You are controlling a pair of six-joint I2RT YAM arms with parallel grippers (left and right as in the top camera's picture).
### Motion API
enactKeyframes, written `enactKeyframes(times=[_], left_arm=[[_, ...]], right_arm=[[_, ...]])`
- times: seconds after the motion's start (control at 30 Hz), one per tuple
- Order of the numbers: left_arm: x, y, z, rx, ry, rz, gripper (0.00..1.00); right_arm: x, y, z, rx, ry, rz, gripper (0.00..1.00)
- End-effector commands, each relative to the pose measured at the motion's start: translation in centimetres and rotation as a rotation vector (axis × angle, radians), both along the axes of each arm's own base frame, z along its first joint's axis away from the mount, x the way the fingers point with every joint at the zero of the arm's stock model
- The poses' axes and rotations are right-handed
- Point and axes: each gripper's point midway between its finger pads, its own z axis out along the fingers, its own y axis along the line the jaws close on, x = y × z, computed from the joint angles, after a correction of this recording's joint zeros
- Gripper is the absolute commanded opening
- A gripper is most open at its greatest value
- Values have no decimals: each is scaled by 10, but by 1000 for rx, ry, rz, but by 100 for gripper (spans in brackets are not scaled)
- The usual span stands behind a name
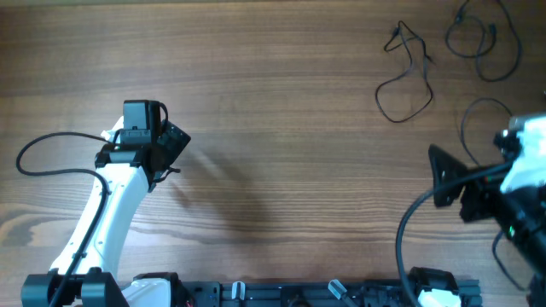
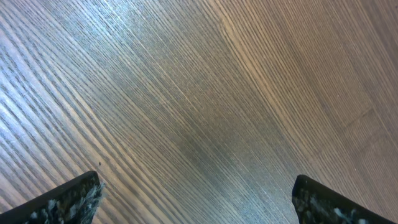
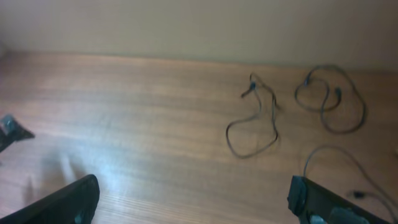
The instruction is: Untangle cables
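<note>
Lying as separate loose loops at the far right corner of the table (image 1: pixel 273 102), the cables (image 1: pixel 424 60) rest ahead of the right gripper (image 3: pixel 193 193), which, like the left gripper (image 2: pixel 196 193), stands wide open and empty.

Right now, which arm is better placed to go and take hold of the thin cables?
The right arm. The cables lie at the far right of the table, just ahead of the open right gripper, whose camera shows them. The open left gripper is on the opposite side, seeing only wood.
</note>
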Motion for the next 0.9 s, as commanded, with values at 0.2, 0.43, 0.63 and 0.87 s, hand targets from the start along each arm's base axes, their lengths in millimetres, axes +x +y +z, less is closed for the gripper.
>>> enactKeyframes(times=[0.2, 0.43, 0.63, 0.87], left_arm=[[0, 5, 3, 15, -11, 20, 100], [0, 5, 3, 15, -11, 20, 100], [0, 5, 3, 15, -11, 20, 100], [0, 5, 3, 15, -11, 20, 100]], right_arm=[[-16, 7, -23, 36, 115, 22, 100], [-16, 17, -54, 44, 49, 81, 100], [-11, 34, -75, 49, -351, 166, 100], [16, 38, -117, 42, -607, 191, 100]])
